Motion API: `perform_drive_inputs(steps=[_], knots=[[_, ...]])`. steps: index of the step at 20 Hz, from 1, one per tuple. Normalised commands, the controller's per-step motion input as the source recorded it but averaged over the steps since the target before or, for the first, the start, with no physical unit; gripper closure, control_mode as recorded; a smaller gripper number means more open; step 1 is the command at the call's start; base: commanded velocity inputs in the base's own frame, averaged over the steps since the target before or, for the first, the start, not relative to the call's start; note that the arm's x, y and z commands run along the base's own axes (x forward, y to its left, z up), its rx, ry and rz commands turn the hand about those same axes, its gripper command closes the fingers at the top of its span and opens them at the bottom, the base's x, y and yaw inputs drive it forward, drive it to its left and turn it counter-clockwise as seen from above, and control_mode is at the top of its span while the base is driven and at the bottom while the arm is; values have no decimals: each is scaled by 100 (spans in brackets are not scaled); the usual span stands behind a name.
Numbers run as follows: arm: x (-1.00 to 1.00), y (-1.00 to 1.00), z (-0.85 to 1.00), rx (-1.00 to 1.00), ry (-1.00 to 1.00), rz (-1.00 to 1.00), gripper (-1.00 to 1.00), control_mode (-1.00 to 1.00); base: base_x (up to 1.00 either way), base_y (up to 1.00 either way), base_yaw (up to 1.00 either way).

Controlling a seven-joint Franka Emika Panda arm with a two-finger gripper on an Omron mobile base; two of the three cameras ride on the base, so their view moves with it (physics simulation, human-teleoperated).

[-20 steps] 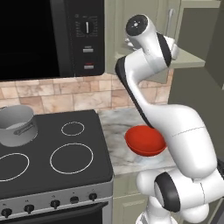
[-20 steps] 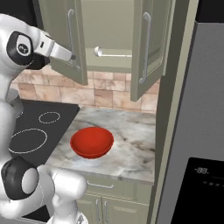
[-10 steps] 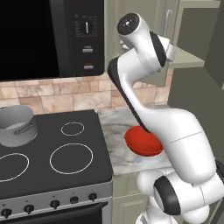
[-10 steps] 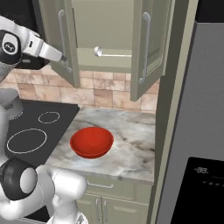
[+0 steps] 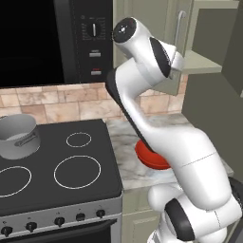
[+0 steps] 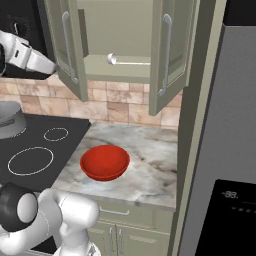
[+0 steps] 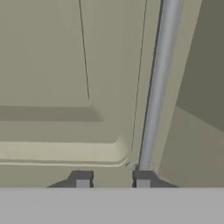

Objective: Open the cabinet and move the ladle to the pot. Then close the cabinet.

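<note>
The cabinet (image 6: 125, 30) hangs above the counter with both doors swung open. The ladle (image 6: 127, 61) lies on the cabinet's shelf, silver, bowl end to the left. On the stove's far left burner sits the grey pot (image 5: 19, 135) (image 6: 9, 120). My gripper (image 6: 55, 67) is at the outer face of the left door (image 6: 70, 50). In the hand view the gripper (image 7: 112, 179) looks at that door's panel from close up. Its fingertips (image 7: 82, 180) stand apart with nothing between them. The door's bar handle (image 7: 157, 83) runs down to just above the right fingertip.
A red bowl (image 6: 105, 162) (image 5: 152, 159) rests on the marble counter (image 6: 145, 170) right of the black stove (image 5: 61, 166). The microwave (image 5: 57, 42) hangs over the stove. A tall fridge (image 6: 225, 150) closes off the right side, and the open right door (image 6: 167, 55) juts out over the counter.
My hand has moved left along with the left door, which has swung a little wider open. The bowl, pot and ladle have stayed put.
</note>
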Motion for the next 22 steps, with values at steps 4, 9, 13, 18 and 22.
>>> perform_drive_inputs(steps=[4,9,13,18,22], knots=[[-15,-3,13,0,0,-7,-100,-100,0,0,0],[-15,-32,20,0,1,-6,-100,-100,0,0,0],[-15,-69,10,11,0,-4,-100,-100,0,0,0],[-2,-63,-1,26,-2,0,-100,-100,0,0,0],[-1,-36,-4,31,0,0,-100,-100,0,0,0]])
